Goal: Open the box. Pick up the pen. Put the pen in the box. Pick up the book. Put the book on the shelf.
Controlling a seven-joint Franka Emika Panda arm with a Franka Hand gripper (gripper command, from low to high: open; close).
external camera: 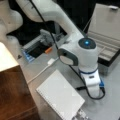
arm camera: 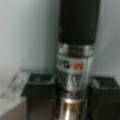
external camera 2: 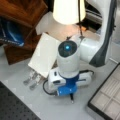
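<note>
Gripper [arm camera: 72,100] straddles the pen [arm camera: 76,50] on the table beside the open box [external camera: 107,47] — pads [arm camera: 40,87] grip the barrel.

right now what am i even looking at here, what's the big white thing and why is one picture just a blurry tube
The big white thing is a robot arm. Two cameras watch it from off the arm; the third sits on its wrist, looking down past its fingers.

That "tube" is the pen, black and silvery, seen close up between the two dark fingers of the gripper, which is down at the grey table.

In both front views a white spiral book lies flat beside the arm. The box stands open, showing its grey compartments. The brown shelf is at a front view's left.
</note>
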